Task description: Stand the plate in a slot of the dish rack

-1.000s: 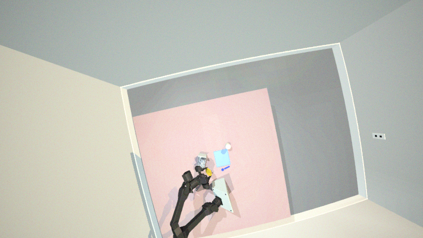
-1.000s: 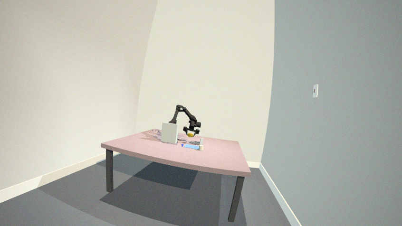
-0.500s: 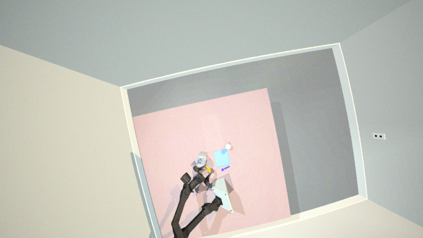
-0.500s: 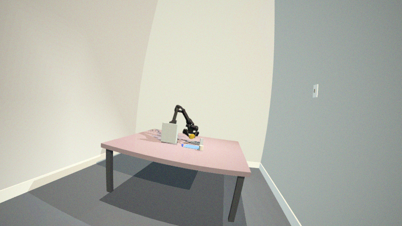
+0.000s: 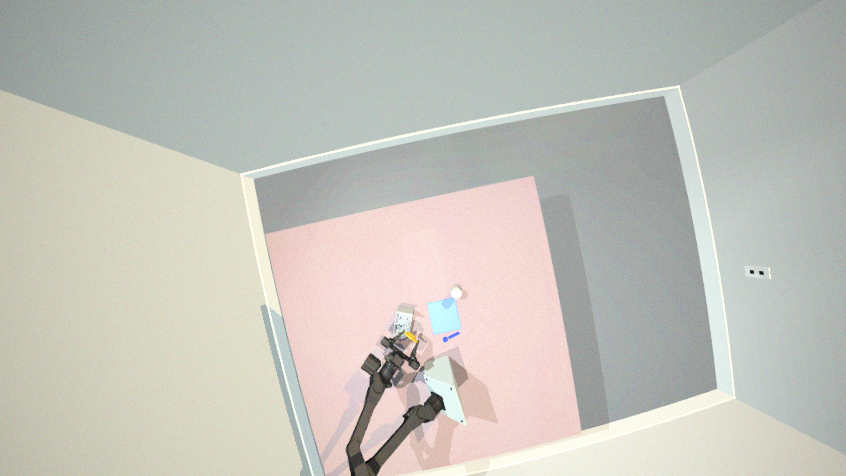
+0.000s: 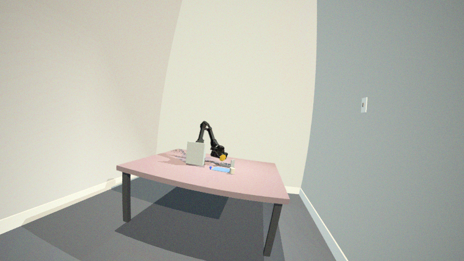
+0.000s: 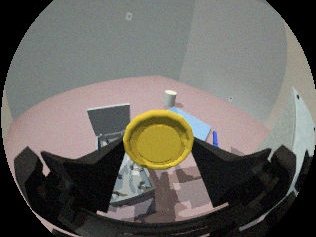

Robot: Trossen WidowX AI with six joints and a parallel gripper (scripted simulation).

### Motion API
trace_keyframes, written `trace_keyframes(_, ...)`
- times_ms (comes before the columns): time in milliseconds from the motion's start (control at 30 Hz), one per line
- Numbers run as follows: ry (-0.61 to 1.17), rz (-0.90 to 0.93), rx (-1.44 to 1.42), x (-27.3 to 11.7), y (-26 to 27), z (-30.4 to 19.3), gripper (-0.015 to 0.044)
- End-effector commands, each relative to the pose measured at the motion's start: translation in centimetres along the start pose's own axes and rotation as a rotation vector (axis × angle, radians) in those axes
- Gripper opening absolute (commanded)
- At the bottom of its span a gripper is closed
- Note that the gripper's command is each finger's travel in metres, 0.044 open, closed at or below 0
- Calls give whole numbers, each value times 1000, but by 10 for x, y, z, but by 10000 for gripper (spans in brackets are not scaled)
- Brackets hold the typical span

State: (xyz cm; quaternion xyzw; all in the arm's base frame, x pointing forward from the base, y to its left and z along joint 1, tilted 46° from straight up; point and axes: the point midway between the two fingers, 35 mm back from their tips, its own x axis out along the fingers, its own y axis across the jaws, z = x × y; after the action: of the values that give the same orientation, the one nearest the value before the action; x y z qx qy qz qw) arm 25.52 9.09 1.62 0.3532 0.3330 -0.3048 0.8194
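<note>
The yellow round plate (image 5: 411,336) (image 6: 222,158) (image 7: 159,143) is held up on edge, its dished face toward the wrist camera. My gripper (image 5: 409,338) (image 6: 222,157) (image 7: 158,141) is shut on it, with one finger at each side of the rim. The grey dish rack (image 5: 405,308) (image 6: 232,163) (image 7: 109,120) stands on the table, with a raised panel at its far end. The plate is in the air by the rack's near end, above table height. The plate and the fingers hide part of the rack in the wrist view, and its slots are hard to make out.
A light blue square (image 5: 443,319) (image 6: 220,169) (image 7: 195,125) lies beside the rack. A white cup (image 5: 456,293) (image 6: 232,170) (image 7: 170,98) stands at its far corner. A blue spoon-like thing (image 5: 451,336) (image 7: 215,139) lies near it. A tall pale block (image 5: 452,393) (image 6: 195,153) (image 7: 301,129) stands close to the arm.
</note>
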Motion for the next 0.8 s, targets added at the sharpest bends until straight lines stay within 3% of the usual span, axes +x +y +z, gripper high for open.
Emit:
trace_keyframes(0,-73,82,-6,-7,3,-2,0)
trace_keyframes(767,-320,445,42,-55,6,-7,0)
